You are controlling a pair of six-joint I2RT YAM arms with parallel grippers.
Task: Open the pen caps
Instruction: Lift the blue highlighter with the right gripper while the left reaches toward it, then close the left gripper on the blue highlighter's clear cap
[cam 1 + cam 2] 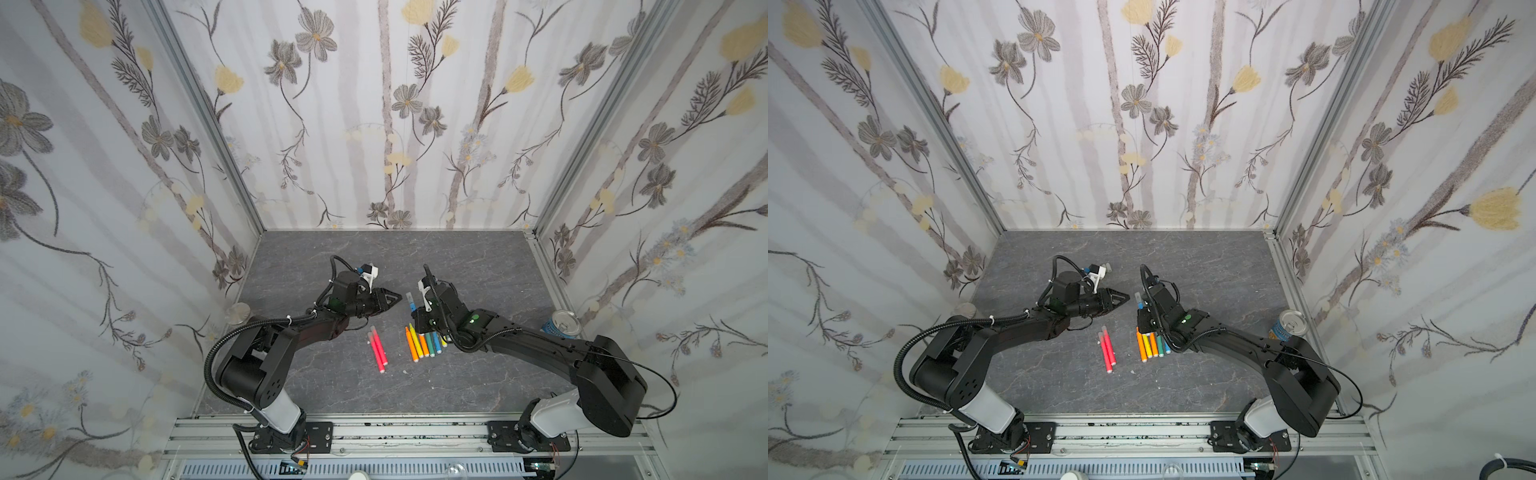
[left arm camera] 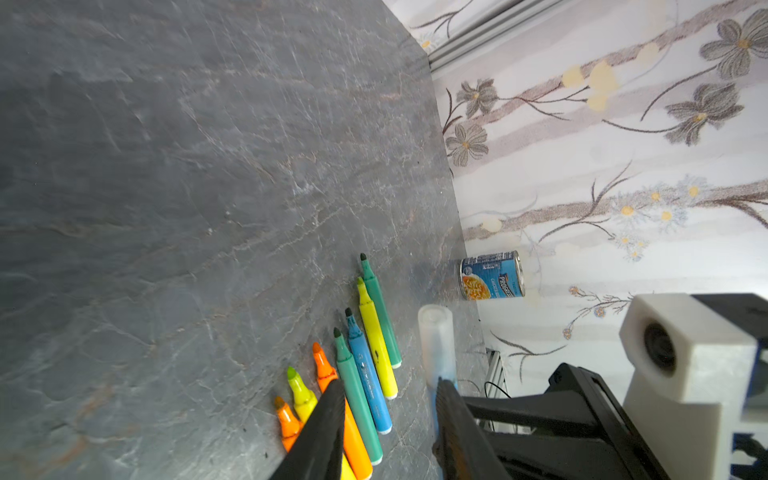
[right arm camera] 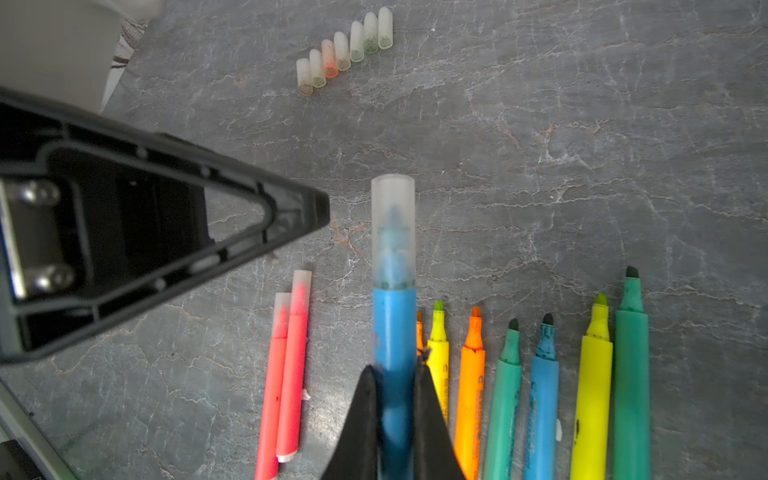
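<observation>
Blue pen (image 3: 395,324) sat clamped in my right gripper (image 3: 395,370), barrel end hidden. Its cap (image 3: 393,224) pointed just beside my left gripper (image 2: 390,386), jaws apart.

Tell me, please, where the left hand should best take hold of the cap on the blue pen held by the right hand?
Pinch the clear cap across its round outer half, coming side-on with the open left hand. The right hand clamps the blue pen by its barrel, so the cap juts out free and should pull straight off.
</observation>
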